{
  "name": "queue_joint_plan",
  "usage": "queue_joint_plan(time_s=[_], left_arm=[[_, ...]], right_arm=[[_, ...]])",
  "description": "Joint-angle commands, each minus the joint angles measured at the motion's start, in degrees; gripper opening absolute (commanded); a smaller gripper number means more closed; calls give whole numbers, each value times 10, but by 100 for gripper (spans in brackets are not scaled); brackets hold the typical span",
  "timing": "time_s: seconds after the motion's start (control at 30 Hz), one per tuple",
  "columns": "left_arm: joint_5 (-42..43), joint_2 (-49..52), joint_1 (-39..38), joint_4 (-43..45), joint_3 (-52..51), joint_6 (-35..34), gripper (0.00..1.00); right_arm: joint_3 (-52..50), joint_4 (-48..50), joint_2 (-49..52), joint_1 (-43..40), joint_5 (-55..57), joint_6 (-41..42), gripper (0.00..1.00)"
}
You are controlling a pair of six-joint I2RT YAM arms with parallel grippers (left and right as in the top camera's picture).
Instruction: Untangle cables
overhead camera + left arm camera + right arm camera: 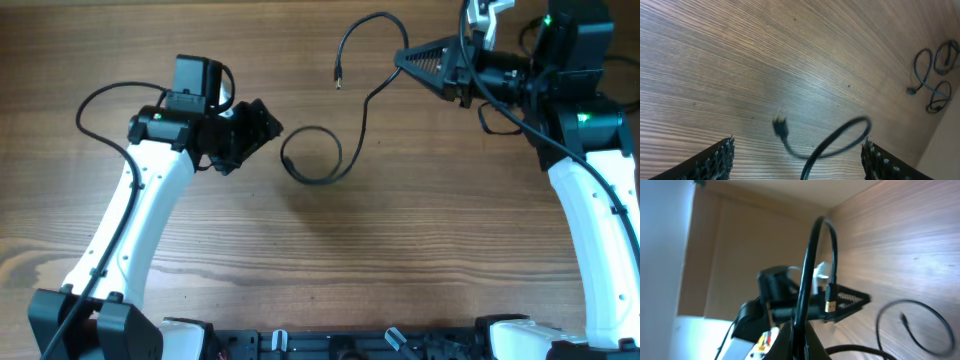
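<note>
Black cable [314, 181]: thin, light and limp, hanging above mid-desk [450, 250] in one loose loop. Right fingers [425, 62] pinch it far right, near its plug [338, 80]. Left fingers [720, 160] stand wide beside the loop. Grasp the cord, not the plug.

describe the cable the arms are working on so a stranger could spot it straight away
Above the wooden table, look to the upper middle. The cable is a thin black cord making one round loop over mid-table, then climbing to the right claw, shut on it, and arcing to a small plug. Unlike the thicker arm wires, it runs loose over the wood.
</note>
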Motion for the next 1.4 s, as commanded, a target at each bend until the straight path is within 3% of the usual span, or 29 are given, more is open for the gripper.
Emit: queue_joint_plan(time_s=[0.0,0.13,0.33,0.4,0.43,0.47,0.6,0.67,0.77,0.83,0.97,1.0,1.07,1.13,1.3,1.37], left_arm=[[7,10,-25,8,2,5,81],[19,38,-50,14,2,0,80],[136,49,-60,14,2,9,78],[134,49,-60,12,2,9,64],[122,49,-60,12,2,8,44],[104,49,-60,12,2,8,35],[77,49,-60,12,2,8,11],[54,49,-60,12,2,8,4],[-19,49,-59,6,2,1,4],[-91,49,-54,-15,2,-32,4],[-106,49,-53,-18,2,-43,8],[-105,49,-53,-19,2,-43,18],[-105,49,-53,-19,2,-43,22],[-103,49,-53,-19,2,-43,33],[-103,49,-53,-23,2,-43,39],[-103,49,-53,-25,2,-43,46]], right_arm=[[8,41,-9,22,-58,42,4],[8,102,-9,57,-48,71,4],[8,108,-9,58,-30,82,4],[8,108,-9,58,-30,82,4],[8,108,-9,58,-29,82,4],[8,107,-9,58,-24,79,4],[8,41,-9,58,38,33,4],[8,-15,-9,58,99,-5,4],[8,-101,-9,50,218,-40,4],[8,-186,-9,45,371,-69,4],[7,-304,-9,44,623,-70,4],[7,-326,-9,44,669,-70,4],[7,-348,-9,44,706,-70,4],[7,-376,-5,44,749,-69,4],[-3,-399,14,44,806,-69,4],[-8,-399,26,44,829,-70,4]])
